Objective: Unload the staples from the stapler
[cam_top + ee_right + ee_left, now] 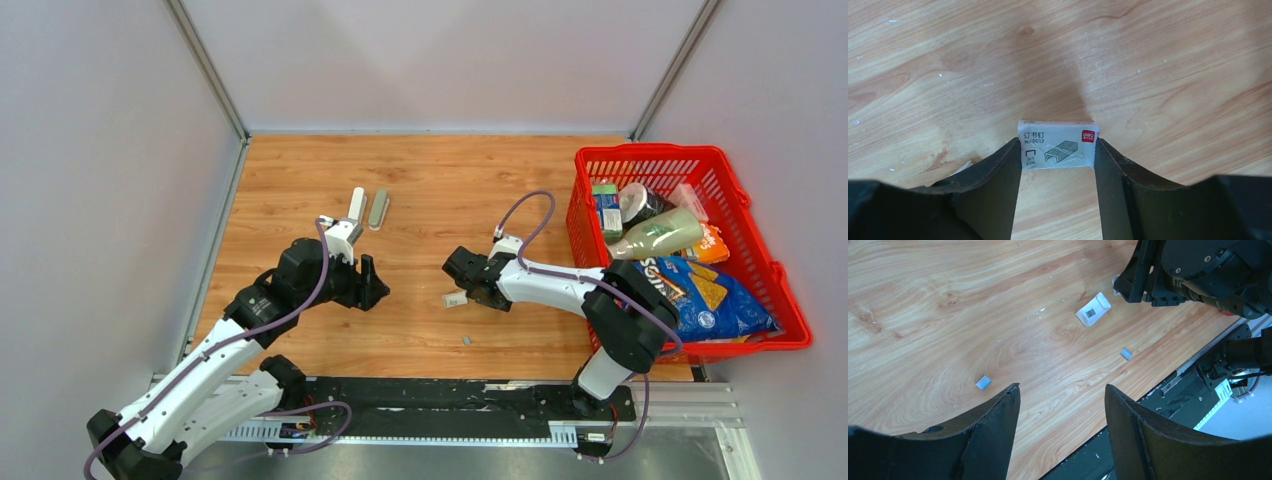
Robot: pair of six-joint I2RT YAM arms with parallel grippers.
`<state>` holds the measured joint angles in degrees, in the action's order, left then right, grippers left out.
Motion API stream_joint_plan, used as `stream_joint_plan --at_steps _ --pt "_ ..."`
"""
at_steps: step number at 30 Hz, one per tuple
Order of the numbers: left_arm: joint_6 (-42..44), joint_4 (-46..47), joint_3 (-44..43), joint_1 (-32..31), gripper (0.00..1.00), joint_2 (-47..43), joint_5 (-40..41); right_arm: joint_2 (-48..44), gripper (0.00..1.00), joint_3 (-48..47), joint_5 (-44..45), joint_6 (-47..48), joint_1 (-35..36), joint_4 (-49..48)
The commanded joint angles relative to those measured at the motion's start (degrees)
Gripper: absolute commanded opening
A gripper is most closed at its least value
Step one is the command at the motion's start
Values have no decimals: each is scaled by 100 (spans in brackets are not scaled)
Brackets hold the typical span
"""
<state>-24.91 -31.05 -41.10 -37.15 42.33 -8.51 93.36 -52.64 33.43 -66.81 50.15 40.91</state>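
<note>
Two short runs of staples (983,382) lie loose on the table (430,180), one just ahead of the left gripper (1062,390), which hangs spread and empty. The right gripper (1058,150) has its fingers around the box (1057,135) at its ends. I judge it should lift the box straight up and set it well aside without sweeping the staples, before the two closed staplers farther back by the left arm are checked.
</note>
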Motion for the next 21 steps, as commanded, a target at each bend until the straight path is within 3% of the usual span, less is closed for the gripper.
stream_joint_plan --at_steps 1,14,21 --pt "82 160 -38 -30 70 -23 -54 -116 53 -158 146 -34 -14 -83" --pt "56 169 -21 -21 70 -49 -45 -362 52 -650 269 255 56 93" --pt "82 -15 -126 -21 70 -224 86 15 52 -1318 182 615 276 58"
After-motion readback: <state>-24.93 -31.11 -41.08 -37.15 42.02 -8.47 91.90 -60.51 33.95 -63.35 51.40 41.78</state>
